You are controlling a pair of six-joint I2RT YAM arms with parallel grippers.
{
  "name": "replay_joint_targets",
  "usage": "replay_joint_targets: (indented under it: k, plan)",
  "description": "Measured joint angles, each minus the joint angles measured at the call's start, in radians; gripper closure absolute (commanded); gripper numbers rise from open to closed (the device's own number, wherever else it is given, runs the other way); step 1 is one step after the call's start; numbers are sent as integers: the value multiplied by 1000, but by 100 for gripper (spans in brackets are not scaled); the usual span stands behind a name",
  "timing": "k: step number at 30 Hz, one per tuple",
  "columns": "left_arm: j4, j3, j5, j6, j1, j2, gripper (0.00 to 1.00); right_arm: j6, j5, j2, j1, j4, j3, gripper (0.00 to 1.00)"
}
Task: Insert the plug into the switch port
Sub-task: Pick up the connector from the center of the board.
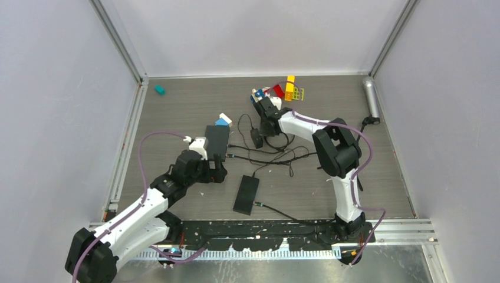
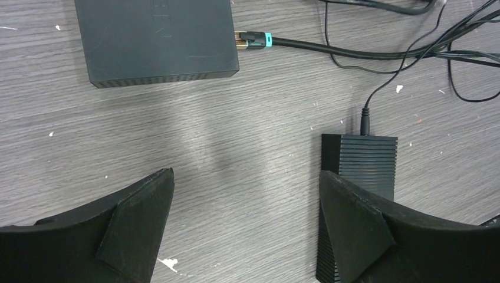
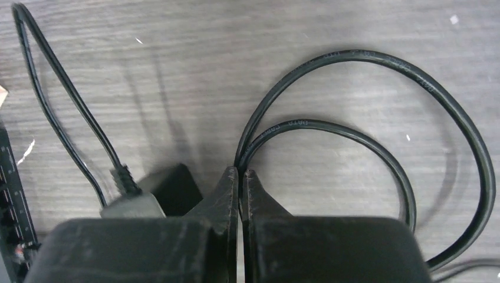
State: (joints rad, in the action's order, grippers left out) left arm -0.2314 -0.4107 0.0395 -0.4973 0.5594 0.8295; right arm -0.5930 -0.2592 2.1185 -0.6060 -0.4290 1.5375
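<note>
The switch [image 1: 217, 138] is a flat black box left of centre; in the left wrist view it lies at the top [image 2: 156, 41]. A gold-tipped plug with a teal band [image 2: 253, 40] sits at its right side, trailing a thick black cable. My left gripper [image 2: 244, 177] hovers open just below the box [image 1: 215, 171], with only bare table between its fingers. My right gripper [image 3: 241, 172] is further right [image 1: 272, 131], shut, with two strands of a looping black cable [image 3: 330, 127] running in between its fingertips. A strip of the switch's port face [image 3: 9, 200] shows at the left edge.
A second black ribbed box [image 2: 362, 162] lies by my left gripper's right finger, also seen in the top view [image 1: 246, 193], with its own cable. A small black power adapter [image 1: 257, 138] sits beside the right gripper. Coloured toy blocks [image 1: 283, 91], a teal block [image 1: 159, 89] and a grey cylinder [image 1: 371, 94] lie at the back.
</note>
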Motion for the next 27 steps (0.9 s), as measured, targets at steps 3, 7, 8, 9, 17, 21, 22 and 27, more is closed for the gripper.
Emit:
replay_joint_targets:
  k: [3, 7, 8, 9, 17, 21, 22, 27]
  plan:
    - [3, -2, -10, 0, 0, -17, 5, -33, -4, -71, 8, 20, -93, 99]
    - [51, -19, -47, 10, 0, -62, 5, -145, -2, -249, 48, 99, -265, 100]
    - [76, -26, -57, 14, 0, -74, 4, -172, -3, -290, 55, 126, -303, 100]
    - [103, -33, -65, 20, 0, -87, 3, -204, -2, -345, 63, 166, -352, 100]
    - [320, -97, -143, 71, 0, -75, 2, -388, 9, -678, 76, 515, -646, 99]
    - [377, -128, -195, 88, 0, -9, 6, -418, 27, -809, 75, 625, -735, 99]
    - [396, -128, -207, 89, 0, 4, 7, -424, 31, -843, 75, 653, -758, 100]
    - [484, -130, -264, 90, 0, 80, 7, -454, 45, -999, 75, 785, -879, 100]
